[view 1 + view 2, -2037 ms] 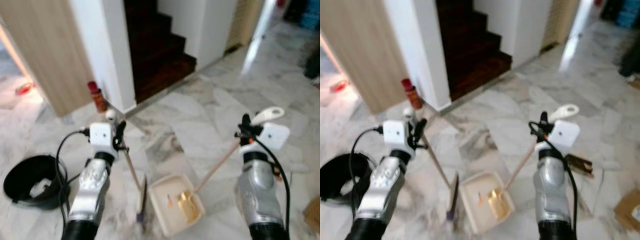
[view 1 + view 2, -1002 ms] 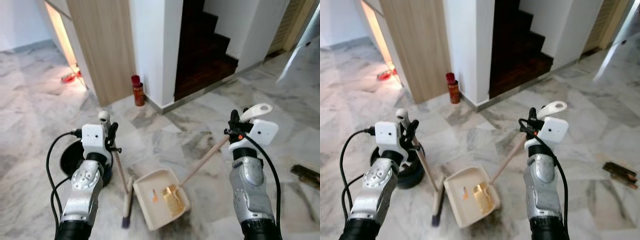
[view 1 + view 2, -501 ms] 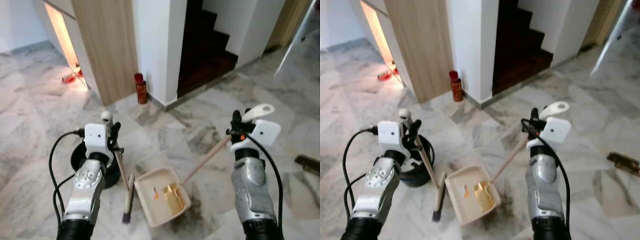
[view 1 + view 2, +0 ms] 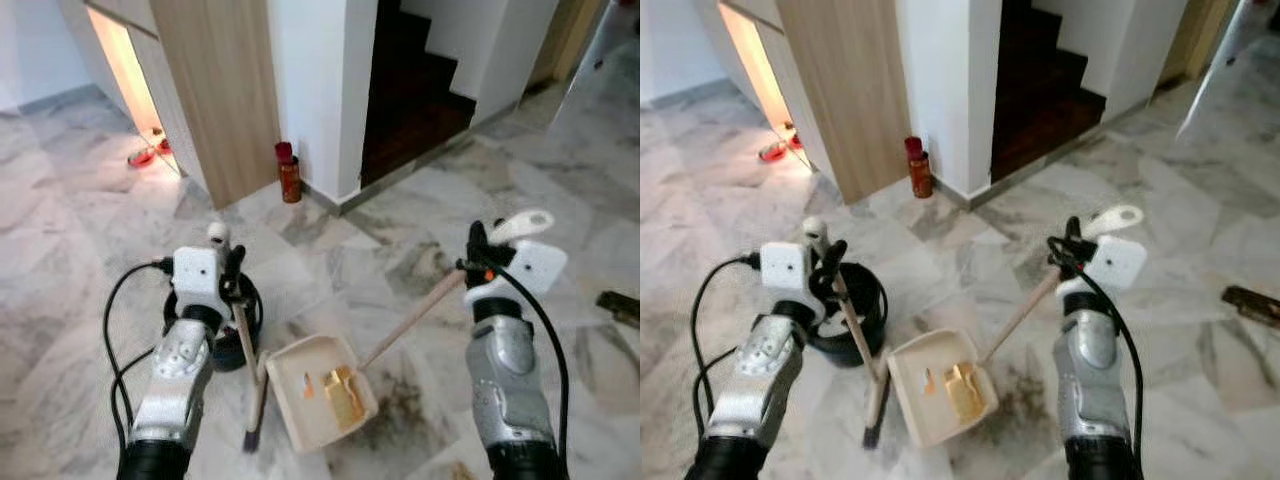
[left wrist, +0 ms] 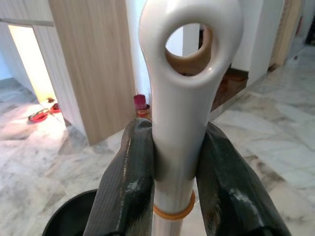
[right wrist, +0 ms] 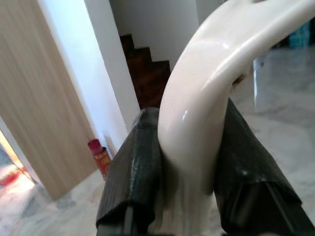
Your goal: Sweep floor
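My left gripper (image 4: pixel 233 276) is shut on the broom's white handle top (image 5: pixel 189 88), with a black finger (image 5: pixel 127 182) on each side of it. The wooden broomstick (image 4: pixel 245 345) runs down to the dark broom head (image 4: pixel 254 412) on the marble floor. Right beside it lies a cream dustpan (image 4: pixel 296 402) holding yellow and orange scraps (image 4: pixel 343 392). Its wooden handle (image 4: pixel 410 320) rises to my right gripper (image 4: pixel 474 262), which is shut on the white handle end (image 6: pixel 206 113).
A black bin (image 4: pixel 862 312) stands on the floor just behind my left forearm. A red bottle (image 4: pixel 289 172) stands against the white wall corner, beside a dark staircase (image 4: pixel 420 90). A dark object (image 4: pixel 622 305) lies on the floor at the far right.
The whole view has shifted as the camera moved. The black bin now shows closer to the broomstick. Both grips and the dustpan's place between the arms look the same.
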`<state>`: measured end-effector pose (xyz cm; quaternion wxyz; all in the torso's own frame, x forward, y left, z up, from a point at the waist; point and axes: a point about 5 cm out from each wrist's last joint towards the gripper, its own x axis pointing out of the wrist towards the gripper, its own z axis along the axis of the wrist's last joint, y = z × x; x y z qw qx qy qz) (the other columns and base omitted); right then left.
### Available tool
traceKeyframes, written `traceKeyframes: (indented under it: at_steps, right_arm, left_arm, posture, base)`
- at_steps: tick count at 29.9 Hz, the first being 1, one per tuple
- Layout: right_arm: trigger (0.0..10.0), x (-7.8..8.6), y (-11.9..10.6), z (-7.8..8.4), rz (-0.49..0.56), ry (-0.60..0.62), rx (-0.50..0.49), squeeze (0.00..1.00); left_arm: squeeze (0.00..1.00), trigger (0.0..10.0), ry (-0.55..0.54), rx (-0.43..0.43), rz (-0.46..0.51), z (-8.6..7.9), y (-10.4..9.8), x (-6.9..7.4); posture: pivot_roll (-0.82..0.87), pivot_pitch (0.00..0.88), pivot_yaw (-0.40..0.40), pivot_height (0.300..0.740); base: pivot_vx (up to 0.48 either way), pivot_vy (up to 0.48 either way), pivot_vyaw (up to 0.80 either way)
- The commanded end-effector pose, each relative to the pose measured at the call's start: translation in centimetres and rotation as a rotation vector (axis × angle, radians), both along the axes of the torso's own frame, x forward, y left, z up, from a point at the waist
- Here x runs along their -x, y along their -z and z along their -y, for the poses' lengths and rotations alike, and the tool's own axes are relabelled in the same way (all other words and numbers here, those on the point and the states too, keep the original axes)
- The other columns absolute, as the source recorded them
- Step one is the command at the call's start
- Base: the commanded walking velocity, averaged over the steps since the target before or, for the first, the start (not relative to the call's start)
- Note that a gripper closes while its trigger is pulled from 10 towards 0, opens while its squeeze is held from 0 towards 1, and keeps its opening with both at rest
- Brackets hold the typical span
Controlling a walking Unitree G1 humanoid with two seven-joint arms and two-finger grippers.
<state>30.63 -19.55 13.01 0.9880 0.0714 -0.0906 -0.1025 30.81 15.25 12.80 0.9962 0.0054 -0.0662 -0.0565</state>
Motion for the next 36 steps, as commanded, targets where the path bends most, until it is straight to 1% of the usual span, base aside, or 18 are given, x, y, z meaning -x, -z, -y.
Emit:
traceKeyframes:
  at_steps: [1,36]
  right_arm:
    - [10.0,-0.40,-1.48,-0.74,0.061,-0.021,-0.001,0.00]
    - [10.0,-0.39,-1.75,-0.57,0.067,-0.022,-0.029,0.00]
  left_arm:
    - [0.00,10.0,-0.009,-0.007,0.052,-0.48,-1.29,-0.14]
    - [0.00,10.0,0.002,0.000,0.047,-0.16,-1.25,-0.08]
  posture:
    - [0.01,0.000,0.020,0.740]
    - [0.01,0.000,0.016,0.740]
  base:
    - [0.000,0.285,0.00]
    - [0.000,0.292,0.00]
